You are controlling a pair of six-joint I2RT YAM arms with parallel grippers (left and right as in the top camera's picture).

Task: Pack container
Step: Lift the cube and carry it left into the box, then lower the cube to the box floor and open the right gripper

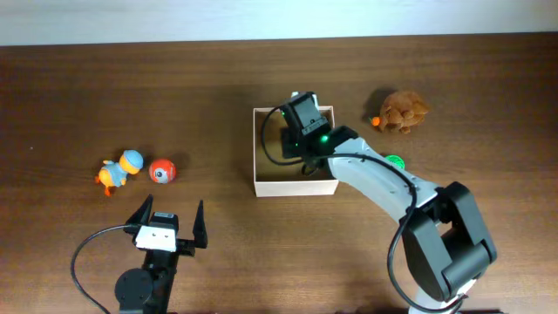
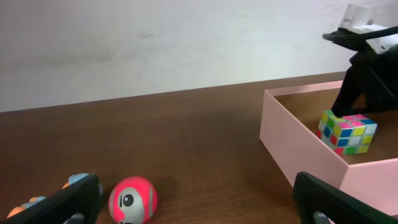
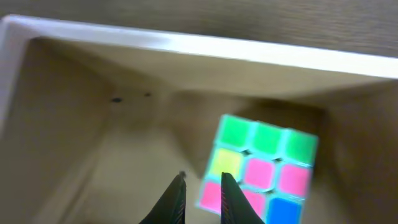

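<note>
The container (image 1: 295,187) is a shallow white box with a tan floor at the table's middle; it also shows in the left wrist view (image 2: 298,140) and the right wrist view (image 3: 186,43). A pastel puzzle cube (image 2: 347,132) lies inside it, and it shows in the right wrist view (image 3: 261,168). My right gripper (image 1: 292,144) is down inside the box, its fingers (image 3: 202,180) nearly together and empty, just left of the cube. My left gripper (image 1: 168,214) is open and empty near the front edge, and the left wrist view shows its fingers (image 2: 199,199) spread wide.
A blue and orange duck toy (image 1: 118,170) and a red ball with an eye (image 1: 162,170) lie at the left; the ball (image 2: 132,199) is close ahead of my left gripper. A brown plush animal (image 1: 403,112) and a small green object (image 1: 395,162) lie right of the box.
</note>
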